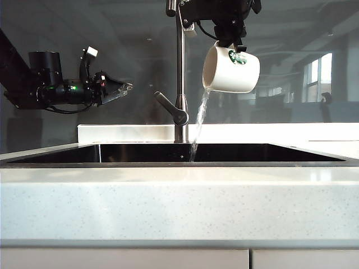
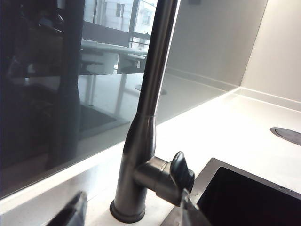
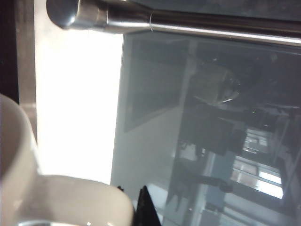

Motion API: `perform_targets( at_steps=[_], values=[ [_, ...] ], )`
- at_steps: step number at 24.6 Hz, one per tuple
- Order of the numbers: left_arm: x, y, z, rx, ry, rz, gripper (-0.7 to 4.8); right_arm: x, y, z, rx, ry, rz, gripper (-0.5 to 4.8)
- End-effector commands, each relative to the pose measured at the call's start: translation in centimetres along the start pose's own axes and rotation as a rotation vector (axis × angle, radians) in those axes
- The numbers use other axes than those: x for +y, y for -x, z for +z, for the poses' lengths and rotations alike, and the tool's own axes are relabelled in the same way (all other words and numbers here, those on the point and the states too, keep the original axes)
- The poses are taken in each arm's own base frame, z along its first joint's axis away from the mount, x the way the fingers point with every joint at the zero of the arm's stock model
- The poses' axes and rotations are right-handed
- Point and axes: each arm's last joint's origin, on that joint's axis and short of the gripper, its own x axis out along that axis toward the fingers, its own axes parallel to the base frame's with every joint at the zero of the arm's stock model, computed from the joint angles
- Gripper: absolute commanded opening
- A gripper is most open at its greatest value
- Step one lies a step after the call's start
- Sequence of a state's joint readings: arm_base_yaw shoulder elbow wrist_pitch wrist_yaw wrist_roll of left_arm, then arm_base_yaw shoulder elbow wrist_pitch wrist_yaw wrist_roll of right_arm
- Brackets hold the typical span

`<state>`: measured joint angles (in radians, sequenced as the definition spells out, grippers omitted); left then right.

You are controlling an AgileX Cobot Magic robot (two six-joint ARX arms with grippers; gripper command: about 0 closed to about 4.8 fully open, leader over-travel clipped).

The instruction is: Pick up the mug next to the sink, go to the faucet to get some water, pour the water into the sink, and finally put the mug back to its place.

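The white mug with its green logo hangs tilted above the sink, mouth down to the left. My right gripper is shut on its handle from above. A thin stream of water runs from the mug's lip into the basin, just right of the faucet. In the right wrist view the mug fills the near corner beside a dark fingertip, with the faucet stem beyond. My left gripper stands open left of the lever, apart from it. In the left wrist view its fingers frame the faucet base.
A dark glossy wall panel rises behind the sink. A low white ledge runs along the back of the counter. A round dark opening sits in the counter beyond the sink corner.
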<state>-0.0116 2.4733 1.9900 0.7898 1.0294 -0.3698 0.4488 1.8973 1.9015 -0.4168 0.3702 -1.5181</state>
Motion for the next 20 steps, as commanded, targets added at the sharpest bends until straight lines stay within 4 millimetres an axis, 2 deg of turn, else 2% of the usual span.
perform_targets(
  at_steps=[1,13,20],
  values=[
    [-0.1,0.1,0.7,-0.014,-0.015,-0.007,2.51,-1.7,1.2,-0.3,0.017,0.036,-0.094,-0.05],
    [-0.1,0.2,0.8,-0.014,-0.016,-0.006,2.51,-3.0,2.7,-0.7,-0.002,0.166,-0.174,-0.05],
    [-0.1,0.2,0.8,-0.011,0.003,-0.013,2.51,-3.5,3.4,-0.5,-0.023,0.299,-0.204,-0.05]
  ],
)
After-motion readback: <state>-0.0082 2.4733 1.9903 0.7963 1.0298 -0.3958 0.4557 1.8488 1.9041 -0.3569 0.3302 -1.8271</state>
